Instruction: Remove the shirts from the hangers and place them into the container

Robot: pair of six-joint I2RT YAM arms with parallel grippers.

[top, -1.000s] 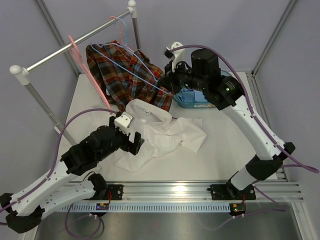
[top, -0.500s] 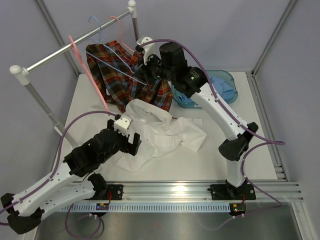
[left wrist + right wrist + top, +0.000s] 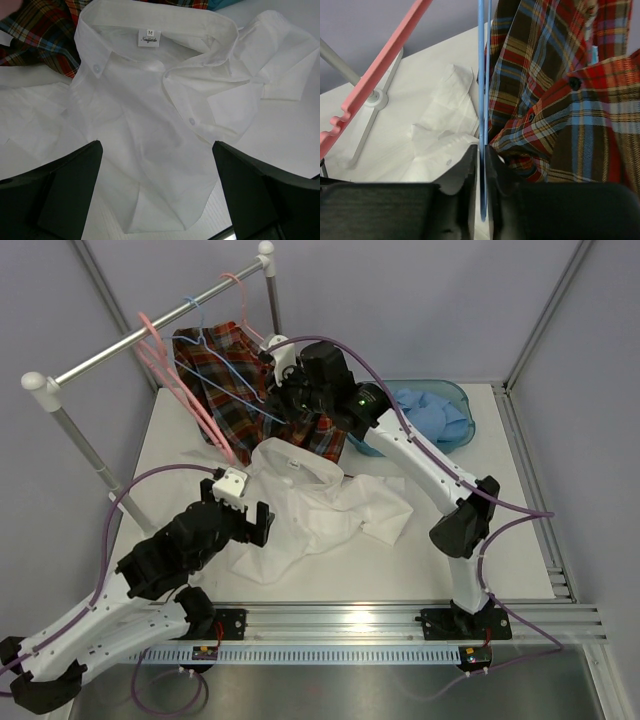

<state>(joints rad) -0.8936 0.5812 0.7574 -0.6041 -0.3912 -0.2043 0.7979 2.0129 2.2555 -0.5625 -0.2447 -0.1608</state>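
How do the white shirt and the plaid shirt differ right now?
The white shirt is plain; the plaid shirt is red, orange and navy checked. The white shirt lies spread on the table, off any hanger; the plaid shirt hangs bunched below the rail with the blue hanger across it. Both are button-up shirts outside the container.

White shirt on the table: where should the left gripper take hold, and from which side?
Probably the collar, at the far end of the white shirt. It stands up as a doubled band while the body lies flat, giving little to pinch. Bring the open left gripper straight down from above, one finger either side of the band.
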